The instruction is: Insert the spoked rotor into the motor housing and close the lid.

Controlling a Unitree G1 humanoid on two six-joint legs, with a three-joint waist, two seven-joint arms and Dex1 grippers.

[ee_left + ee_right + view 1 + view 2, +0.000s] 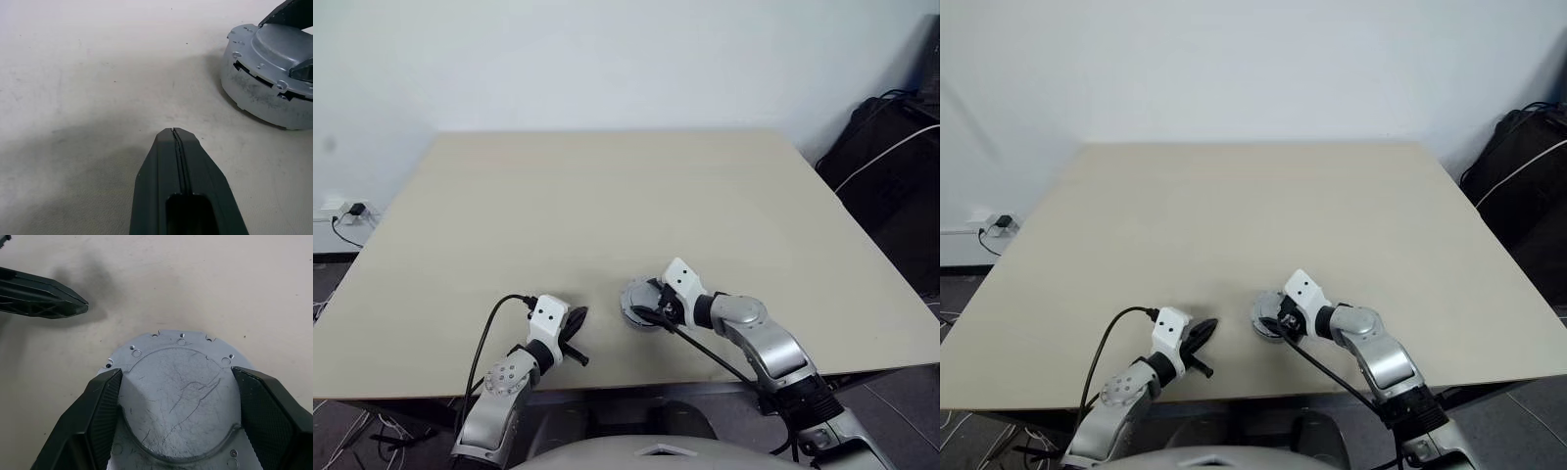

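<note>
Claw-wise, the left claw (576,323) is pressed fully closed and empty, hovering low over the near part of the desk (607,196), probably parked clear so the other arm can work. Just to its right, near the desk's front edge, sits the closed motor assembly, with the lid (178,396) on top: a grey metal disc with a raised, scratched centre and small holes round its flange. The right claw (178,416) straddles the lid with its fingers spread wide at either side, seemingly seating or steadying it.
</note>
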